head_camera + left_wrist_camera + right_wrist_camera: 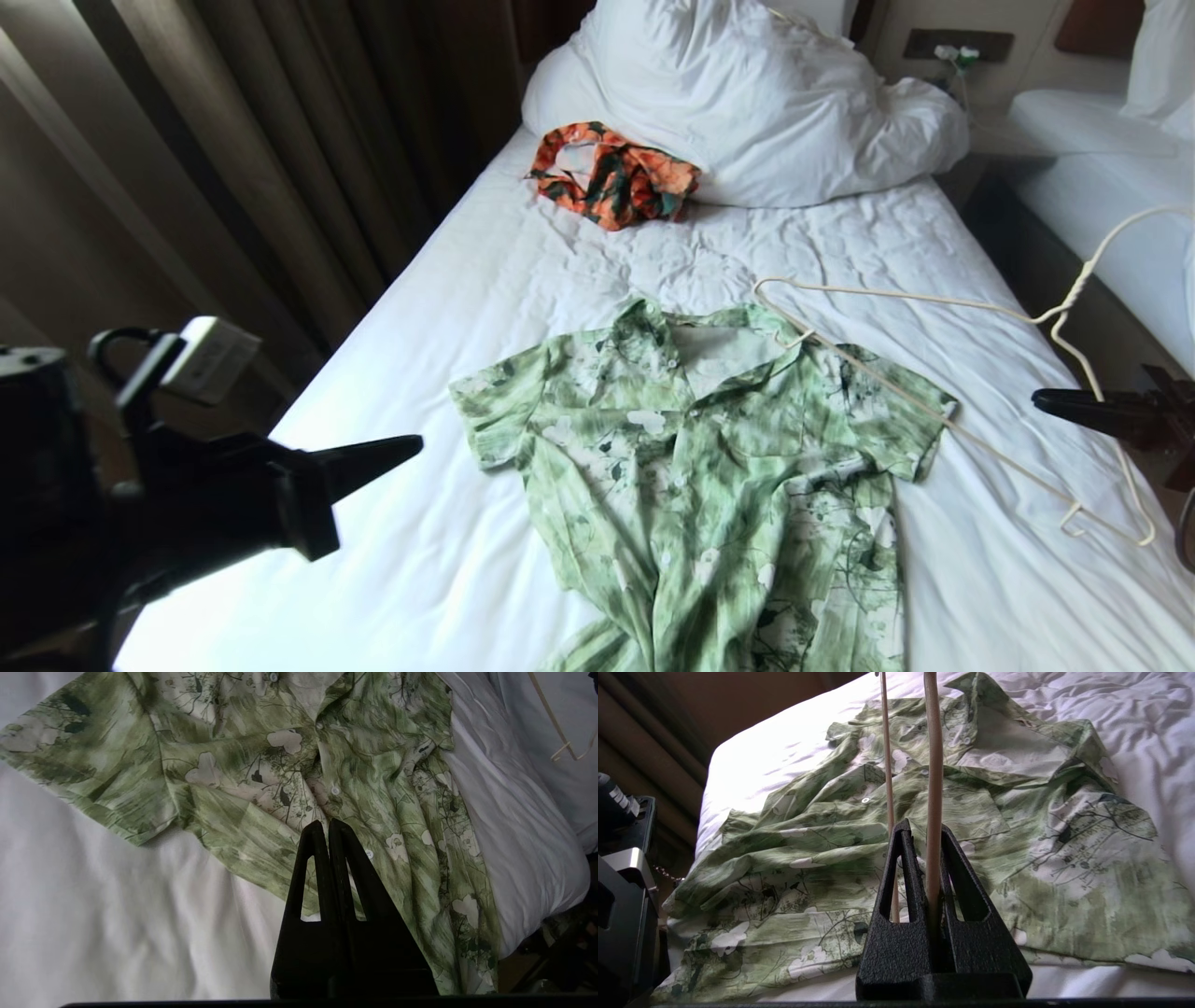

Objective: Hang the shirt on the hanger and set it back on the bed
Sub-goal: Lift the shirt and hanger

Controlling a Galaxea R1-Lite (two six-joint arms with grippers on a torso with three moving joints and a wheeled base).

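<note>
Currently the right end effector (924,830) is clamped on the stiff, light hanger (943,303); left end effector (325,826) closed, empty. Limp shirt (709,467): pinch its collar, twelve o'clock.

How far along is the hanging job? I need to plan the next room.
Done: the right end effector is shut on the hanger. In hand: the hanger hangs over the shirt; the left end effector, shut, is empty. Left: threading the shirt and setting it on the bed.
</note>
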